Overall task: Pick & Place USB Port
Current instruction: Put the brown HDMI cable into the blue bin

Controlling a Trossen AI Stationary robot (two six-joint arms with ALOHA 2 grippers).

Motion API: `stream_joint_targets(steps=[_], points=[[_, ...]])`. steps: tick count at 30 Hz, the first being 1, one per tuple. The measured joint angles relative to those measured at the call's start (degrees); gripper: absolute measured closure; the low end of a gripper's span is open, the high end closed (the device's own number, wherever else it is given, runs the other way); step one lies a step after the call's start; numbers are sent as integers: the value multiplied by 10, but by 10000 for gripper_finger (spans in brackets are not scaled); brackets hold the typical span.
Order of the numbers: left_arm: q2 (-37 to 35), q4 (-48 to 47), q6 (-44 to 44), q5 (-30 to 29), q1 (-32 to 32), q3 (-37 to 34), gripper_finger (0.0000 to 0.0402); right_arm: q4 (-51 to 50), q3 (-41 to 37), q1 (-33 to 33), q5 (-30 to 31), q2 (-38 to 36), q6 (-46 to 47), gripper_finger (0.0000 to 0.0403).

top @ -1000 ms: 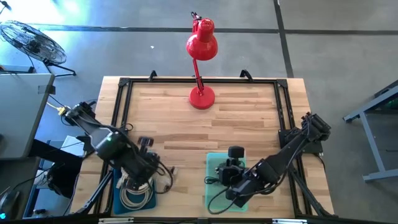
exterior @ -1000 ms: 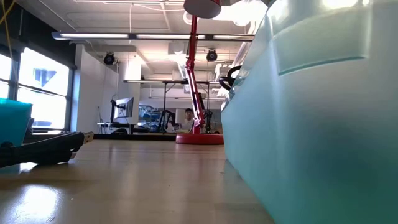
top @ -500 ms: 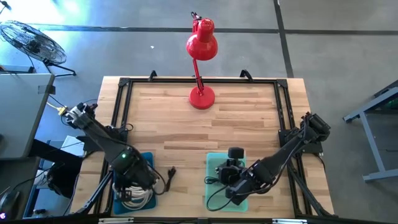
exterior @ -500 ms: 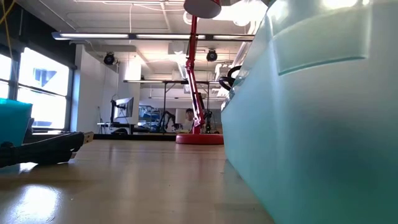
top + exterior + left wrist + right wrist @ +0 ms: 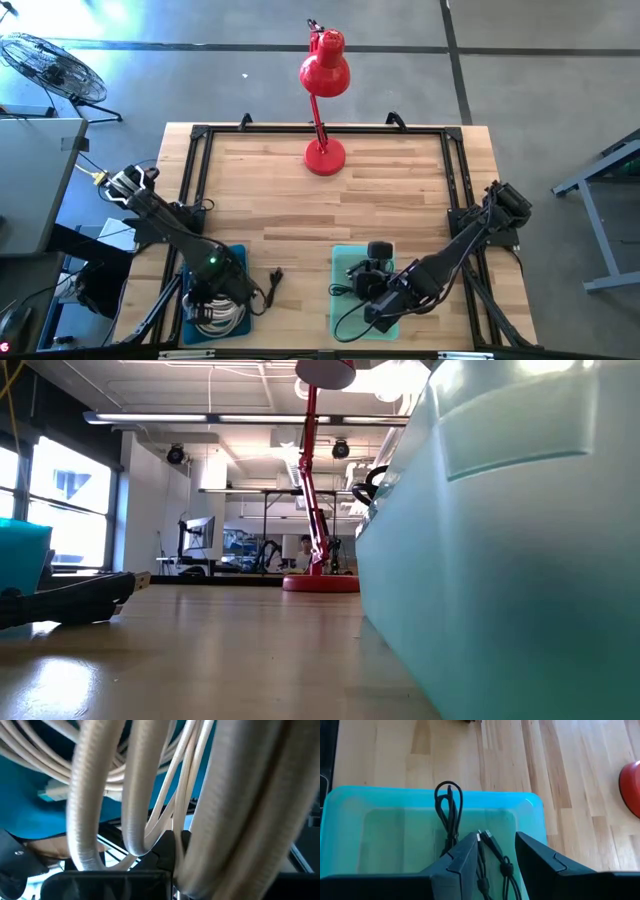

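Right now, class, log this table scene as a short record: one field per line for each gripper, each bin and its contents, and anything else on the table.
Left gripper: shut, above the blue bin, holding a white cable
Blue bin: near left, holds coiled white cables
Right gripper: fingers apart, above the teal bin
Teal bin: near middle, holds black cables
Loose item: small black cable on the wood beside the blue bin
Red lamp: far edge of table

clear: table centre (image 5: 300,225) | blocked: red lamp (image 5: 323,155) at back
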Motion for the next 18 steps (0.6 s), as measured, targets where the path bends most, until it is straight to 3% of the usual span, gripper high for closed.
stream_joint_targets(steps=[8,18], points=[[0,23,3,84,0,-80,391,5,0,0,0,0,0,277],[0,146,29,74,0,-150,362,6,0,0,0,0,0,277]])
